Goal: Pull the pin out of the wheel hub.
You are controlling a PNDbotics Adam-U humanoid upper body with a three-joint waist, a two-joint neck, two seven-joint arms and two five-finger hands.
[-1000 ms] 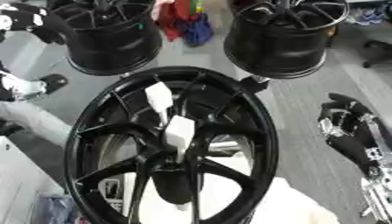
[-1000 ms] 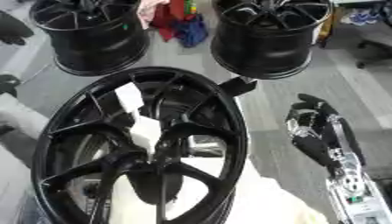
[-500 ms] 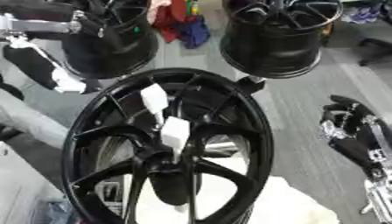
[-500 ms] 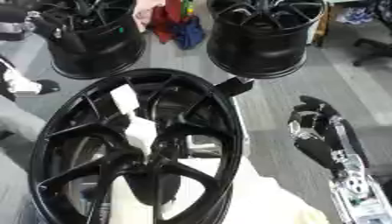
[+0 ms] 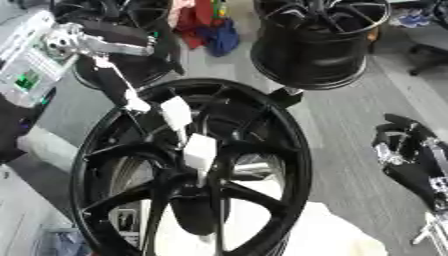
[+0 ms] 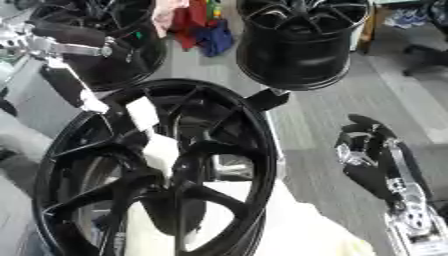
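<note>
You have three black wheels before you. The big wheel hub [image 5: 192, 170] lies nearest, its open face up, filling the middle and lower part of both views. Two more black wheels [image 5: 319, 40] stand beyond it on the grey floor [image 5: 350, 130], one at upper left and one at upper right, with a heap of red and blue cloth [image 5: 206, 25] between them.

Two white blocks show on the near wheel: one white block [image 5: 176, 112] near the upper rim and a second white piece [image 5: 199, 152] just above the centre; which of them is the pin you cannot tell from here.

Your left hand [image 5: 118, 85] reaches in from the upper left, its dark fingers pointing down at the wheel's upper-left rim, tips pale; whether they are spread or curled you cannot tell. Your right hand [image 6: 372, 160] rests at the right, fingers relaxed and apart, holding nothing.
</note>
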